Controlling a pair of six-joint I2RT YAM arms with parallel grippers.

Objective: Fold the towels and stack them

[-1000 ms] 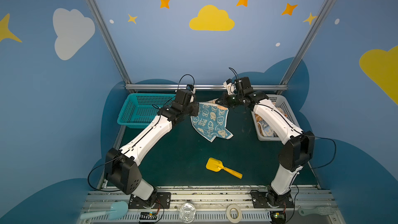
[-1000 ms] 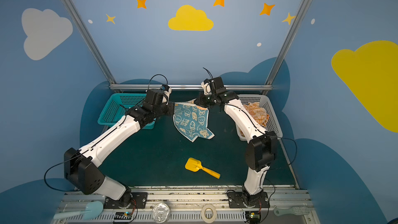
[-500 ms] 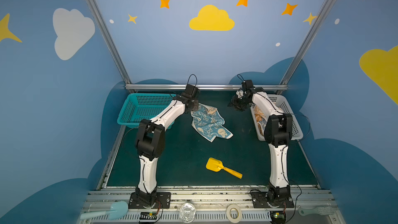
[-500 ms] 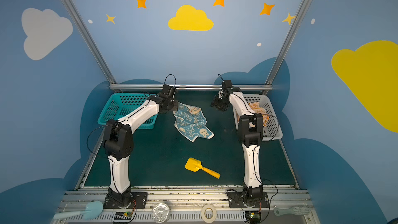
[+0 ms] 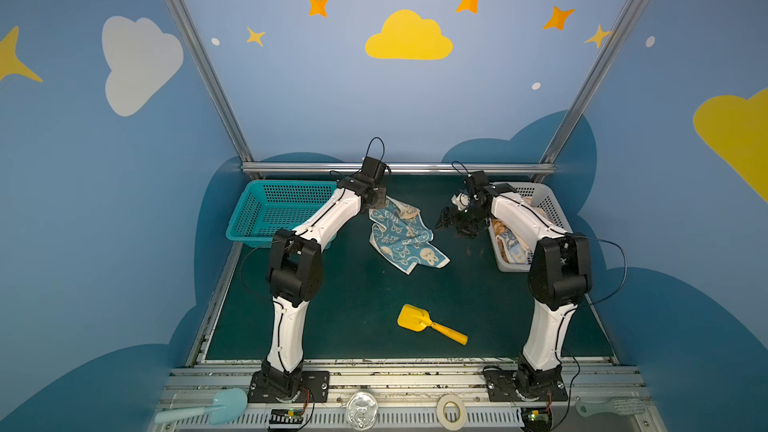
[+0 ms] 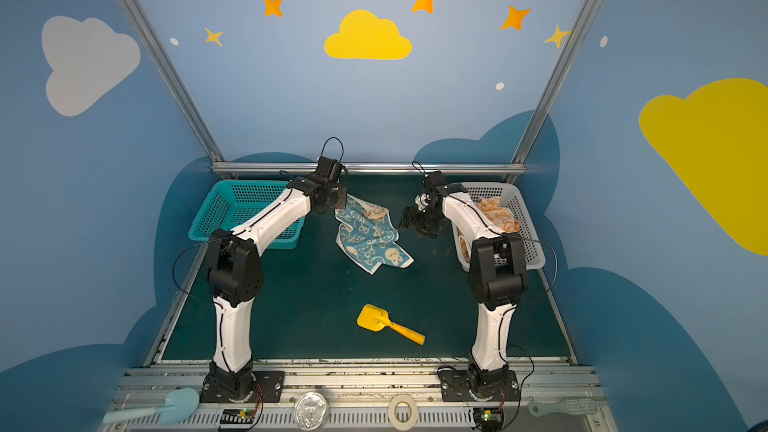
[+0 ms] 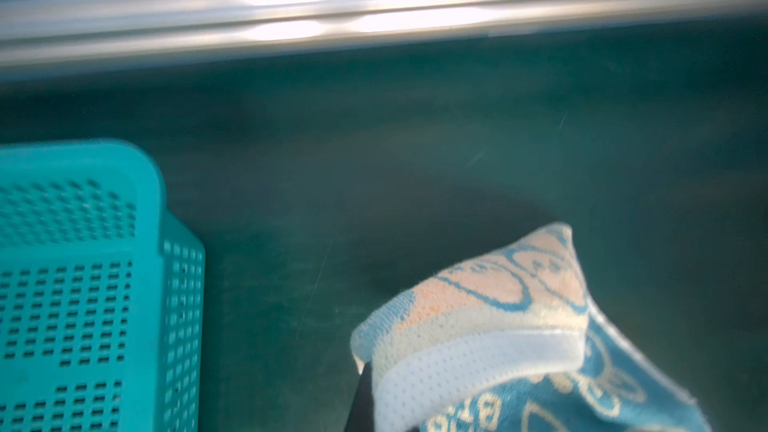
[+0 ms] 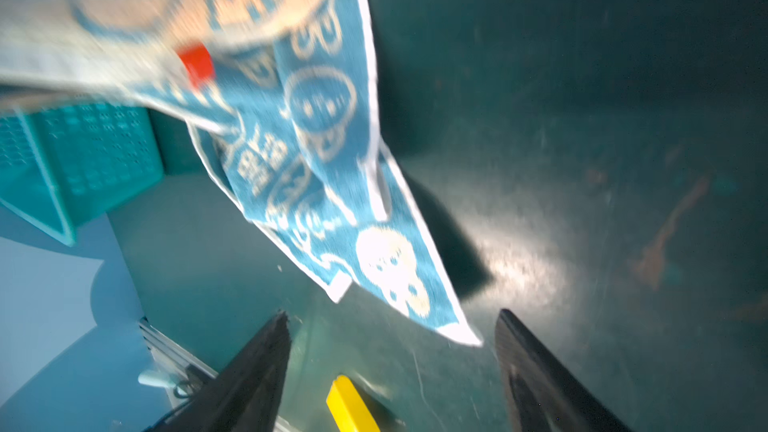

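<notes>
Just beside the teal basket (image 5: 274,209), our left gripper (image 5: 380,201) clamps one corner of the blue towel (image 5: 401,234), letting the rest drape onto the mat (image 5: 353,305), presumably for spreading. Farther from the basket, our right gripper (image 5: 445,221) stands wide open, empty.

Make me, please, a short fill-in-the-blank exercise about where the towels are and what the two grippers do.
1. The left gripper is shut on the blue towel, while the right gripper holds nothing and stands ___.
2. The white basket holds towels printed in cream and ___.
3. The toy shovel on the mat is ___.

Missing words: open; orange; yellow.
</notes>
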